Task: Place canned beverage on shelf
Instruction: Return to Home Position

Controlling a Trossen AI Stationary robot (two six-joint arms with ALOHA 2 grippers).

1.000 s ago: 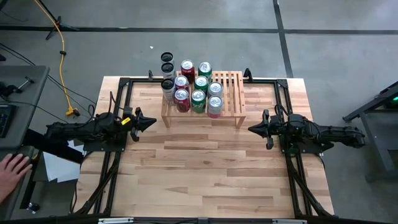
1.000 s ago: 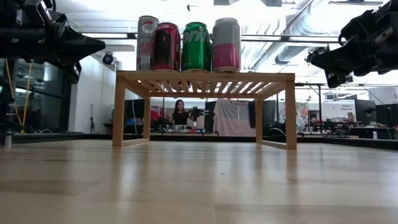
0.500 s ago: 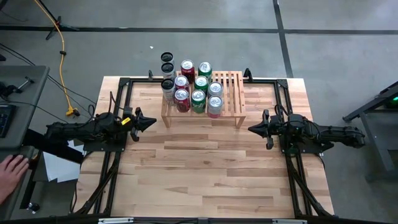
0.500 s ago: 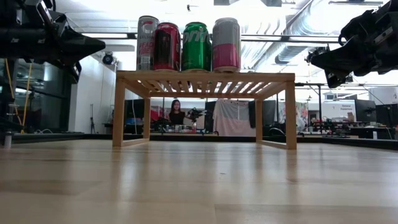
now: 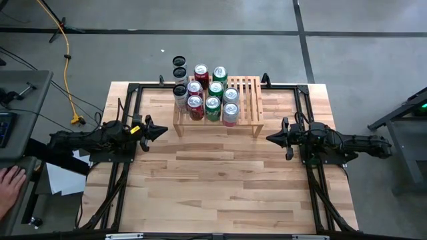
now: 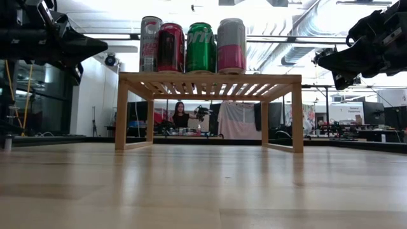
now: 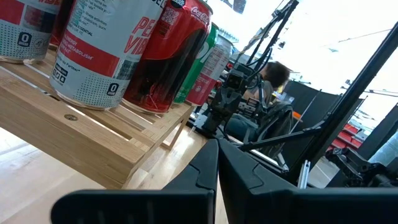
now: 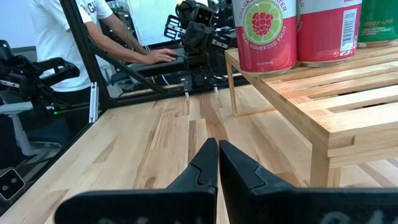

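While both arms hold still well above opposite sides of the counter [image 5: 213, 180], the left tool [image 5: 159, 131] and right tool [image 5: 272, 138] point inward at each other. Each has its fingers pressed together on nothing, well apart from the shelf [image 5: 249, 93]. The shelf stands at the counter's far middle. Cans stand upright on its slats in lines running front to back: white cans [image 5: 180, 90], then red cans [image 5: 195, 102], green cans [image 5: 213, 103] and two pink-white cans [image 5: 230, 110]. Slats to the right of the pink-white pair are bare. A person's hand [image 5: 8, 183] shows off the counter's left edge.
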